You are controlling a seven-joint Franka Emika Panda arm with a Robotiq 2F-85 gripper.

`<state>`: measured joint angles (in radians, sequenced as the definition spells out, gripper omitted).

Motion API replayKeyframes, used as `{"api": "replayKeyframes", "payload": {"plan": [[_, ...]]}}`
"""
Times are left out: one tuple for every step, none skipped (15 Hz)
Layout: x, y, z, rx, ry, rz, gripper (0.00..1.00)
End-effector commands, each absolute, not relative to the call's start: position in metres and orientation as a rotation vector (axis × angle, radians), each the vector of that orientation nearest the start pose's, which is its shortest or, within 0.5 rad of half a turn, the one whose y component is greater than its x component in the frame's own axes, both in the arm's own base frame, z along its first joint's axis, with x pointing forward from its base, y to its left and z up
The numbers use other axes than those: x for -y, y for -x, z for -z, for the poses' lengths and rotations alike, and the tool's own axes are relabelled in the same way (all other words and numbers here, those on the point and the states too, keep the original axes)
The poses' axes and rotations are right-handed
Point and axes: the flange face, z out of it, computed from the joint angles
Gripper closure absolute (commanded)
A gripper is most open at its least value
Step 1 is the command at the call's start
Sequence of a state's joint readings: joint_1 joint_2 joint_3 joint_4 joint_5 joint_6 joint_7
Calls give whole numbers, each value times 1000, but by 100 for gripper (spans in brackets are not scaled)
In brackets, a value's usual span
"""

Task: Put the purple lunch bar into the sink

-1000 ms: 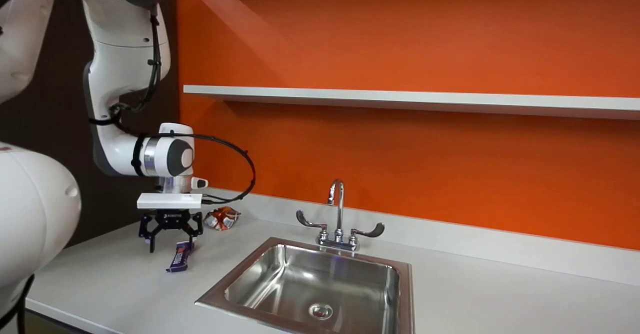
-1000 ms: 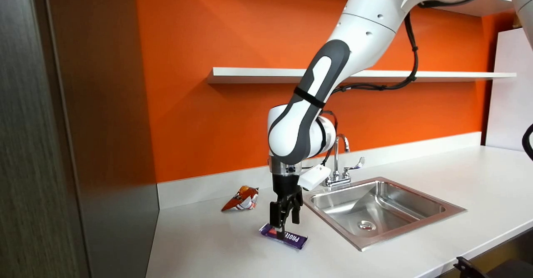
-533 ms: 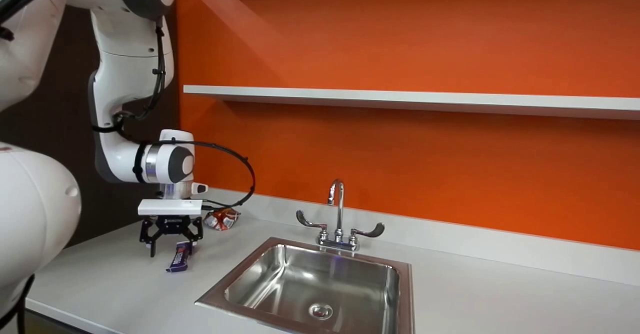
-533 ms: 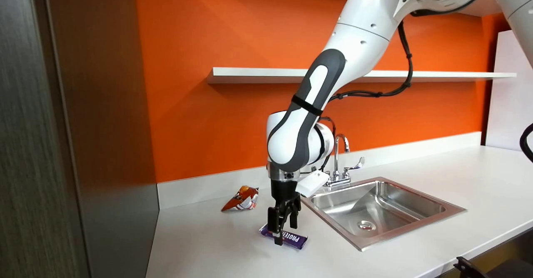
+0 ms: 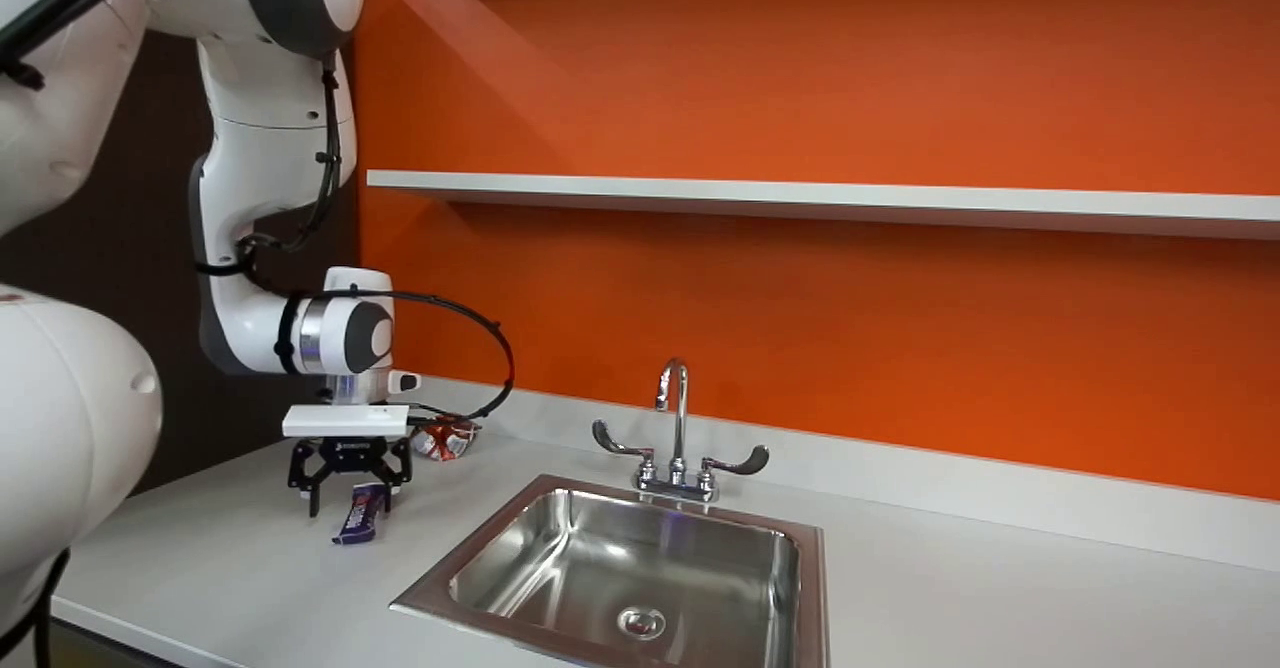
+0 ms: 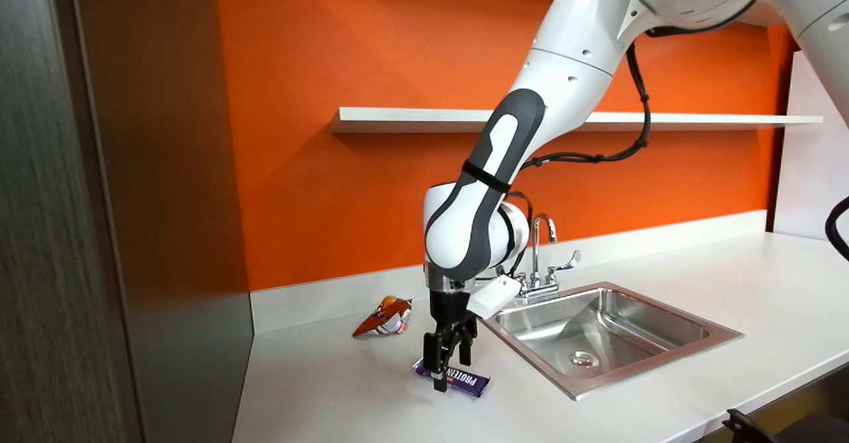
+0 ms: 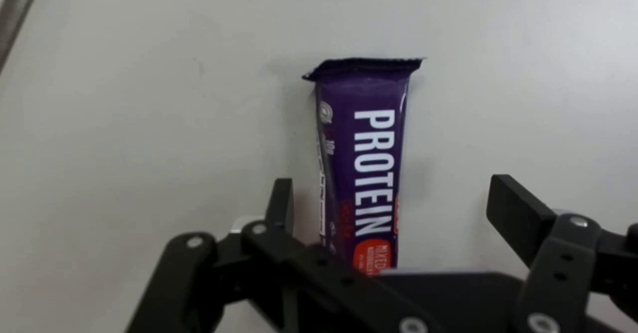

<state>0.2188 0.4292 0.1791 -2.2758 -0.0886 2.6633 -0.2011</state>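
Note:
The purple protein bar (image 5: 358, 520) lies flat on the pale countertop left of the sink; it also shows in an exterior view (image 6: 469, 382) and in the wrist view (image 7: 364, 163). My gripper (image 5: 350, 508) is open and low over the bar, pointing down. In the wrist view the open jaws (image 7: 394, 191) stand on either side of the bar, touching neither side. The bar is nearer the left finger (image 7: 281, 201) than the right finger (image 7: 518, 218). The bar's near end is hidden behind the gripper. The steel sink (image 5: 600, 533) shows in both exterior views (image 6: 640, 323).
A reddish-brown and white crumpled packet (image 5: 445, 438) lies behind the gripper near the wall, also seen in an exterior view (image 6: 386, 317). A chrome faucet (image 5: 680, 428) stands behind the sink. A white shelf (image 5: 800, 193) runs along the orange wall. A dark panel (image 6: 166, 231) stands at the counter's end.
My gripper has come down toward the counter around the bar, then shifted slightly toward the sink side. It has stayed open. The bar has not moved.

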Motion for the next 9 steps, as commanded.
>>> {"api": "replayKeyframes", "payload": {"plan": [[-211,-493,-165,988,2967,-33,0],[-211,-495,-165,983,2970,-34,0],[-210,-496,-164,980,2972,-35,0],[-209,-496,-163,979,2974,-36,0],[-209,-497,-162,979,2975,-38,0],[-208,-497,-162,979,2975,-39,0],[-208,-498,-161,977,2976,-41,0],[-208,-498,-161,976,2976,-43,0],[-207,-499,-160,974,2977,-43,0]]}}
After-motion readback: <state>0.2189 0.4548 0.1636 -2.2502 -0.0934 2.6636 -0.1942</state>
